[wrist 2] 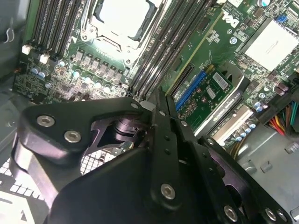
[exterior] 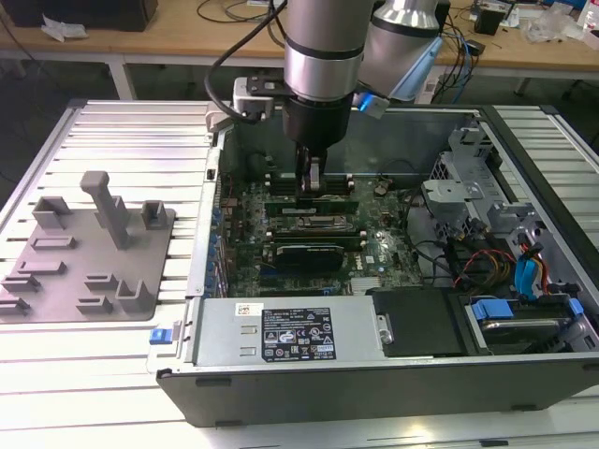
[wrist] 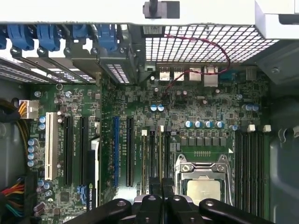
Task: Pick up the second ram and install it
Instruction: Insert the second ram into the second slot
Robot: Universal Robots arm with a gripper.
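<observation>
- Exterior view: black two-fingered gripper [exterior: 314,185], fingers pressed together, tips down at black memory slots [exterior: 281,198] of green motherboard [exterior: 379,257].
- Black-and-white printed label [exterior: 296,334] on grey metal power supply [exterior: 234,323], print too small to tell.

1. Arm's wrist tube [exterior: 323,47] is showing brushed, satiny metal.
2. Gripper [wrist 2: 161,100] is looking matt black, its links carrying bright metal screw heads.
3. Fixture plate [exterior: 84,248], at nine o'clock from the computer case [exterior: 309,393] in the exterior view, is reading as dull grey plastic.
4. Ribbed table [exterior: 122,131] is showing pale, smooth slats.
5. Motherboard [wrist: 205,93] is gleaming green and lacquered; socket frame [wrist: 203,170] is shining as polished metal.
6. Power supply box [exterior: 220,337], at six o'clock from the motherboard in the exterior view, is wearing bare sheet metal.
7. Card latches [wrist: 46,35] are looking like smooth blue plastic.
8. Bench [exterior: 187,28], at twelve o'clock, is showing a wood-toned top.
</observation>
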